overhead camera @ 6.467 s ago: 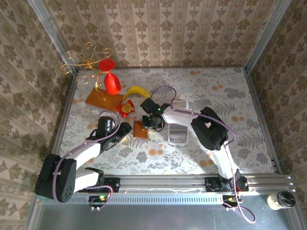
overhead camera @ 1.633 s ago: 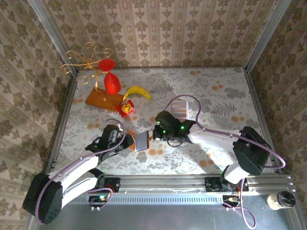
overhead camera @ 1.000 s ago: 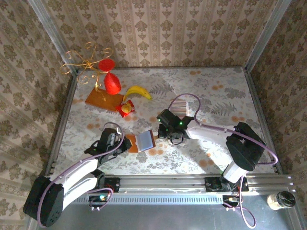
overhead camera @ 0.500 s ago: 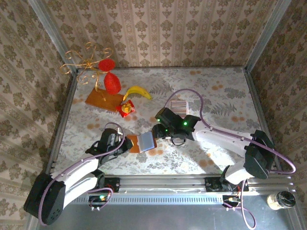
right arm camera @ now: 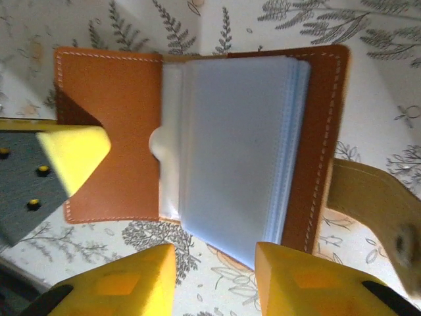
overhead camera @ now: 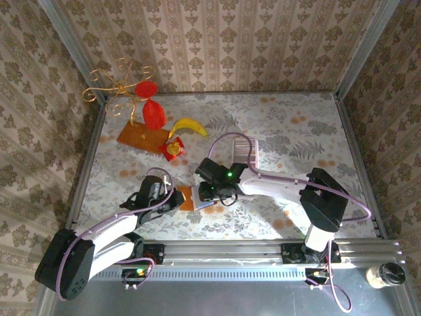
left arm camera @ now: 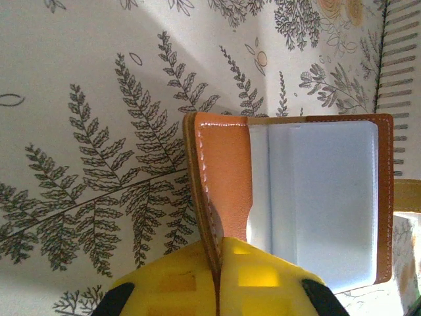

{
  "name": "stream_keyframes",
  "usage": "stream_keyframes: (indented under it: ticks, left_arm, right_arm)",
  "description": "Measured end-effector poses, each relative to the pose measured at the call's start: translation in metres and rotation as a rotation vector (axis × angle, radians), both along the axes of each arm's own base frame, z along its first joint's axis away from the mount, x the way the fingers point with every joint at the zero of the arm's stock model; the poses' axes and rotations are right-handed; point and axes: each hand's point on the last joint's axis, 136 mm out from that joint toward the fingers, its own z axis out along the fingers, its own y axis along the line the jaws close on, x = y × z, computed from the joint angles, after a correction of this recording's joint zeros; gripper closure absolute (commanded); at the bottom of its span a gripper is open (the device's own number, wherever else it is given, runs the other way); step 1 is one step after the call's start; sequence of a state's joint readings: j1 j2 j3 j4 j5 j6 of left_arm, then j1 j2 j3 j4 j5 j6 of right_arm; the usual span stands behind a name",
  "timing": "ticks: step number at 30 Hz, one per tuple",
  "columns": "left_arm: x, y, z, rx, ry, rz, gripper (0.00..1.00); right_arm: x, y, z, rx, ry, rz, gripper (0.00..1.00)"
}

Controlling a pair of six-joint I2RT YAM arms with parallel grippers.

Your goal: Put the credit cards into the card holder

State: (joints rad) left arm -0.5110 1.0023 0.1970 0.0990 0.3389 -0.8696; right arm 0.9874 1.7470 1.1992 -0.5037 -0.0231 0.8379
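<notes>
The left fingers [left arm camera: 263, 283] pinch one cover of the open card holder [right arm camera: 112, 131]. The right fingers [right arm camera: 118, 283] hang apart above it, empty, and the credit cards [overhead camera: 251, 155] lie farther back, nearer that arm.

card holder [overhead camera: 187, 196] left of credit cards [overhead camera: 251, 151]

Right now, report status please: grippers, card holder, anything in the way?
Left gripper shut on card holder cover. Right gripper open above it. Holder spread open, pale inside up. Credit cards lie apart, farther back.
</notes>
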Motion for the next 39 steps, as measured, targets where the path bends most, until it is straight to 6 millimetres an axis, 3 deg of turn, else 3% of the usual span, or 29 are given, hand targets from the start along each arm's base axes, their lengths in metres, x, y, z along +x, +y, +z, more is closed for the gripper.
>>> stream_keyframes:
  ticks: [6,19,32,39]
  left_arm:
    - [-0.001,-0.003,0.001,-0.005,-0.005,-0.013,1.0]
    - [-0.003,-0.012,-0.006,0.005,-0.001,-0.043,1.0]
    - [-0.001,-0.016,-0.009,0.012,-0.006,-0.033,1.0]
    - [-0.002,-0.015,-0.008,0.002,-0.013,-0.014,0.92]
  right_arm:
    - [-0.002,0.0,-0.025,-0.044,0.042,-0.005,0.63]
    - [0.0,-0.008,-0.048,-0.103,0.06,-0.045,0.57]
    - [0.006,0.028,-0.042,0.134,0.059,-0.096,0.55]
    - [0.006,0.041,-0.04,0.239,0.068,-0.119,0.56]
